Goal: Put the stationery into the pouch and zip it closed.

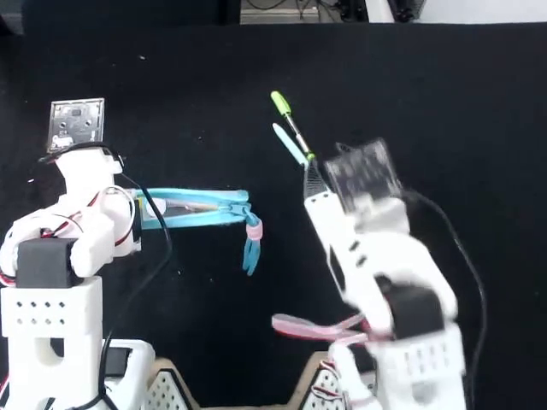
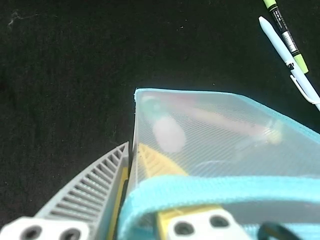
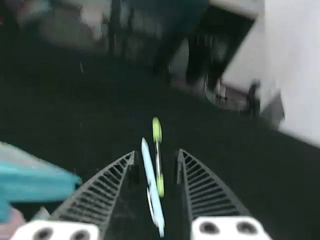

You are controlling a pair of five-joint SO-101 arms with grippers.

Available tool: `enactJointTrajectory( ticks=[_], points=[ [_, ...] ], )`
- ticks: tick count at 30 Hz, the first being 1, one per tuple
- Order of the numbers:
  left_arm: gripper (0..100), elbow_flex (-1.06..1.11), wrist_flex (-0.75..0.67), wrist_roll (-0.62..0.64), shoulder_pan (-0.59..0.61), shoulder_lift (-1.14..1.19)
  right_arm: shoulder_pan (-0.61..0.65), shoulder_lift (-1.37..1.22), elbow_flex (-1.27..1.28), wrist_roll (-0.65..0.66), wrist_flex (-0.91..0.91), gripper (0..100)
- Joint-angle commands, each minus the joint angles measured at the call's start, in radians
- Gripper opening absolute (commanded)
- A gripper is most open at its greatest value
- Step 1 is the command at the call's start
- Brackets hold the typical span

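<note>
Your left hand (image 2: 134,150) is clamped on the edge of the pouch (image 2: 210,135), one finger inside and one outside. The pouch is held above the tabletop (image 1: 410,102), at 8 o'clock from your right hand (image 3: 156,154). That hand's fingers are apart, with the blue pen (image 3: 150,185) and green pen (image 3: 157,132) on the table beyond them. From above, the pens point to 11 o'clock.

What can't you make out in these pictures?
Pouch contents: left wrist view, its mesh blurs them into pale shapes.
Whether it is zipped: high view, too small.
Pink item: high view, an arm covers part.
</note>
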State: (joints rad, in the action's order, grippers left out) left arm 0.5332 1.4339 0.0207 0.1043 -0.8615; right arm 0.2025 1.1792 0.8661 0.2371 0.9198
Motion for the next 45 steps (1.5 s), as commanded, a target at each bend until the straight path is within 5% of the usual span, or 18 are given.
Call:
enactJointTrajectory(
  ticks=[1, 9, 24, 32, 36, 45],
  points=[
    [3, 0.042, -0.009, 0.006, 0.008, 0.008, -0.058, -0.179, -0.001, -0.008, -0.003, 11.3],
    [3, 0.042, -0.009, 0.006, 0.012, 0.008, -0.074, -0.685, -0.171, -0.008, 0.000, 21.2],
    [3, 0.044, -0.006, 0.006, 0.013, 0.008, -0.127, -1.434, -0.650, 0.158, 0.058, 19.1],
    [3, 0.044, -0.008, 0.006, 0.013, 0.008, -0.193, -1.612, -0.828, 0.288, 0.170, 17.5],
    [3, 0.044, -0.008, 0.006, 0.013, 0.008, -0.180, -1.633, -0.828, 0.325, 0.184, 0.8],
    [3, 0.044, -0.008, 0.006, 0.013, 0.008, -0.198, -1.600, -0.812, 0.322, 0.238, 1.0]
  ],
)
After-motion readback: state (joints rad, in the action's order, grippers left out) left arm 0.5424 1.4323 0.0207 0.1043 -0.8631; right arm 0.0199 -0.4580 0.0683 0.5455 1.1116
